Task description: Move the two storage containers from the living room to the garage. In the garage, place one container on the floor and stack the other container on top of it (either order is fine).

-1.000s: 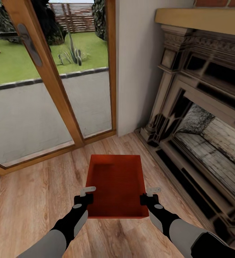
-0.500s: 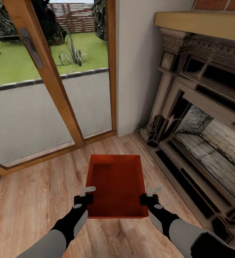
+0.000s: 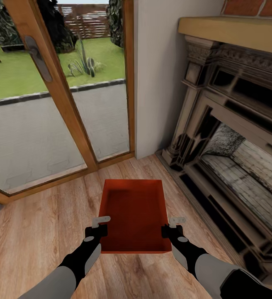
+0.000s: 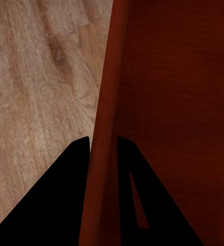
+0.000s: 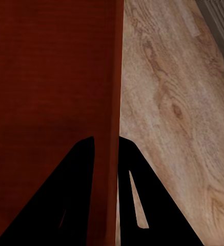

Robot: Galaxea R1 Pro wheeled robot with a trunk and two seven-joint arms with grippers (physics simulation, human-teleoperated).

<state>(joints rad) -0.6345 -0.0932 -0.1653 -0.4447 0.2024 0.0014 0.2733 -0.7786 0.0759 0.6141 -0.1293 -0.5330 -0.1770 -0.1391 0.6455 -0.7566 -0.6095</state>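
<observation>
One empty storage container [image 3: 136,211]

Home living room: fireplace [image 3: 231,137], wood-plank floor [image 3: 36,236] (glass garden door [image 3: 61,83]).

I am holding an orange-red storage container [image 3: 136,214] over the light wood-plank floor [image 3: 36,236], my left gripper [image 3: 99,225] pinching its left wall and my right gripper [image 3: 171,226] pinching its right wall. A wood-framed glass door [image 3: 61,91] is standing ahead, a dark fireplace [image 3: 231,141] to its right.
</observation>
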